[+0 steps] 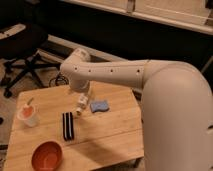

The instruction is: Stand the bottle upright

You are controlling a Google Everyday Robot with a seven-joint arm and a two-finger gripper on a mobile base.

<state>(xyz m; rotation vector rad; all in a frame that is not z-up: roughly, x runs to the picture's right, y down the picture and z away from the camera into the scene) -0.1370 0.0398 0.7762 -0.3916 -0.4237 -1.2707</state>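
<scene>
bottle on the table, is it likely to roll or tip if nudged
The bottle lies on its side and looks round, so a nudge probably rolls it. It's slim, so likely tippy once upright. The gripper hangs well above it.

One arm (117, 75), white and smooth-shelled. A bulky upper segment (175, 115) fills the right foreground. From it a slimmer forearm runs leftward, roughly level, to a rounded wrist housing (75, 67). There the arm turns down. The gripper (85, 95) hangs just beneath that housing, pointing downward, fingers spread apart, nothing seen between them.
</scene>
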